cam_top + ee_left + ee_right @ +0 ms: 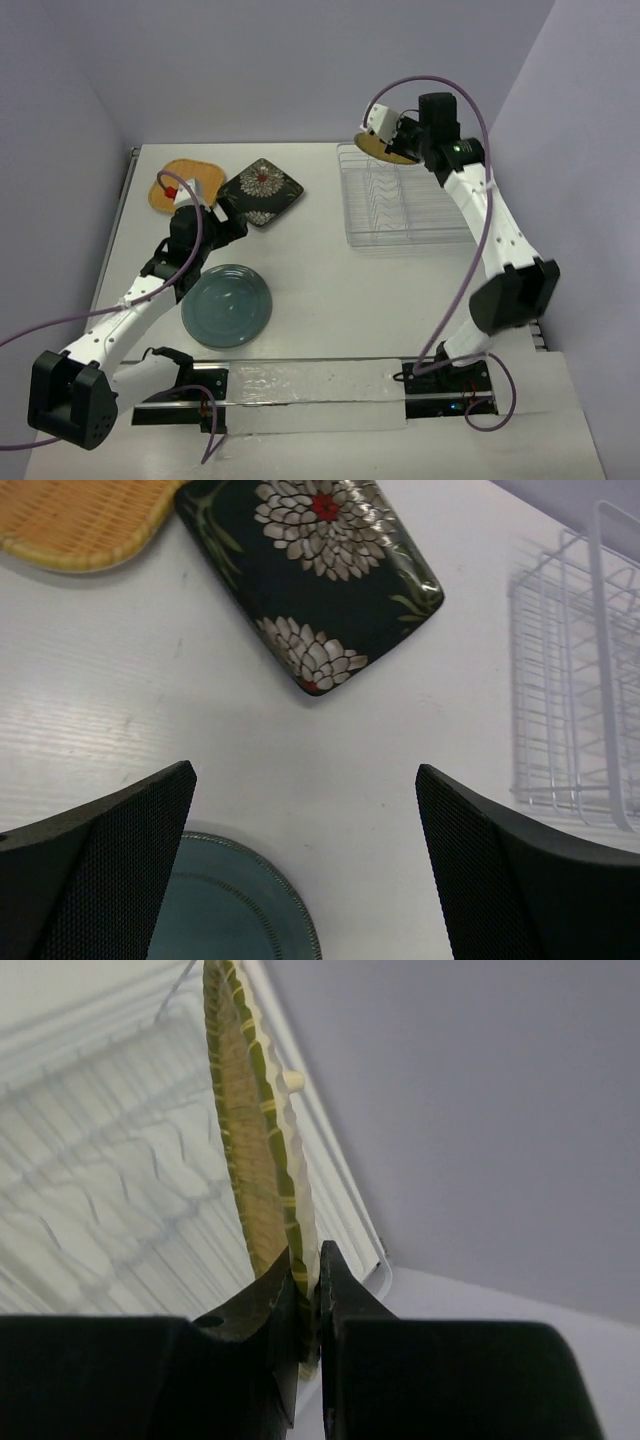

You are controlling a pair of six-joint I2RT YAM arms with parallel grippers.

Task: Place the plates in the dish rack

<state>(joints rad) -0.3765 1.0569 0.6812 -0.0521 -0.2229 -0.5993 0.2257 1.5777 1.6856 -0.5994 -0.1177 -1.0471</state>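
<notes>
The small round yellow woven-look plate (262,1130) is clamped edge-on in the right tool (308,1260) above the far edge of the clear plastic wire-divider dish rack (405,205). The left tool (305,775) hangs open over the white surface (330,290) near the round teal-grey glazed plate (227,306).

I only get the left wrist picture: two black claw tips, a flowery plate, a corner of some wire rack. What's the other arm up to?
Observer: The right claw is shut on the rim of a yellow plate, held up in the air.
Operator: Where is it holding it?
Observer: Above the far end of the dish rack, towards its left corner.
Operator: Anything in the rack already?
Observer: No, there are no plates in it yet.
</notes>
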